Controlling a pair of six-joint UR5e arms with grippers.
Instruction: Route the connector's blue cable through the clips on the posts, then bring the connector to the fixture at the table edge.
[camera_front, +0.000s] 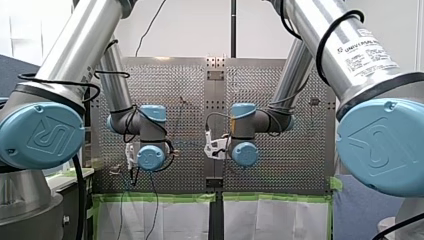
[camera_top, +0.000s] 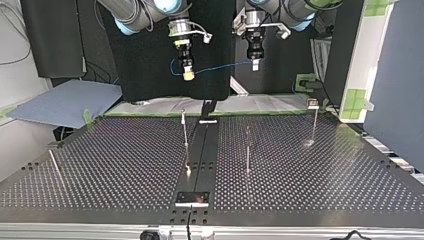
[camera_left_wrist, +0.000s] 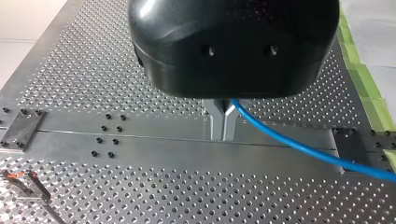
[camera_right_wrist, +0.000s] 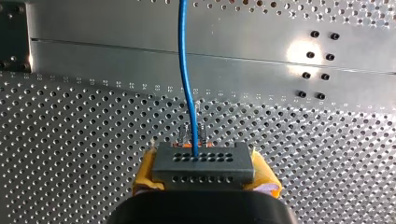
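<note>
High above the table's far edge in the top view, my right gripper (camera_top: 188, 75) is shut with yellow pads on the grey connector (camera_right_wrist: 203, 161). The blue cable (camera_top: 220, 66) leaves the connector and runs across to my left gripper (camera_top: 255, 63). In the left wrist view the metal fingers (camera_left_wrist: 223, 133) are shut on the blue cable (camera_left_wrist: 299, 148), which trails off to one side. In the right wrist view the blue cable (camera_right_wrist: 186, 79) goes straight ahead from the connector. Both grippers hang well above the perforated table (camera_top: 125, 160), clear of the posts.
Thin posts stand on the table: one (camera_top: 185, 131) near the centre rail, one (camera_top: 247, 152) beside it, one (camera_top: 314, 122) at the top view's right, one leaning (camera_top: 54, 166) at its left. A small plate fixture (camera_top: 192, 199) sits at the near edge. A clip post (camera_left_wrist: 29, 186) lies under my left gripper's side.
</note>
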